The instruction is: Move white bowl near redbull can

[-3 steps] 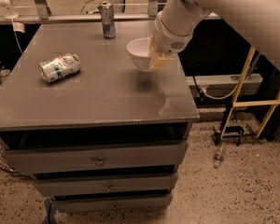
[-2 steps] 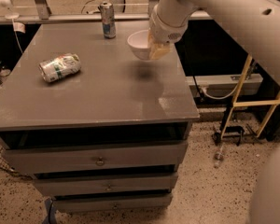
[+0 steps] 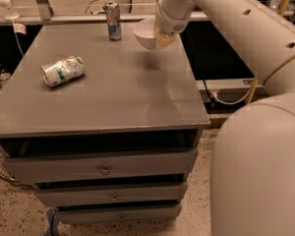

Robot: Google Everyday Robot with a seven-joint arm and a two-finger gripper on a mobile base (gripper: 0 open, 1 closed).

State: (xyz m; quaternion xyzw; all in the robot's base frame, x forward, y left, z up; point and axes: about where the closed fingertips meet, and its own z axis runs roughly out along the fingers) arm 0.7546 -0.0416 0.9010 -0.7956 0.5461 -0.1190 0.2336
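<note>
one pale robot arm (image 3: 246, 31) fills the right side of the view, its thick lower body bulking in the near right corner and its perforated forearm reaching to the far edge over the furniture. one grey cabinet stands in the middle on a speckled floor (image 3: 14, 215); its flat top is the surface (image 3: 118, 100) that carries the things. below the top there are three drawers (image 3: 105, 168) stacked one under another, and the upper two each show a small round knob.

on or over the surface there are three things: one bowl and two cans. the white bowl (image 3: 145, 33) is at the far edge, right of centre, upright and lifted clear of the surface, with its dark shadow (image 3: 150, 63) on the grey top just nearer than it. the one tool (image 3: 163, 39), at the end of the arm, is clamped on the bowl's right rim, its yellowish tips reaching down the bowl's side. the silver-and-green can (image 3: 62, 71) lies on its side, dented, at the left of the surface, well apart from the bowl. the redbull can (image 3: 113, 21) stands upright at the far edge, just left of the bowl, near it but not touching.
</note>
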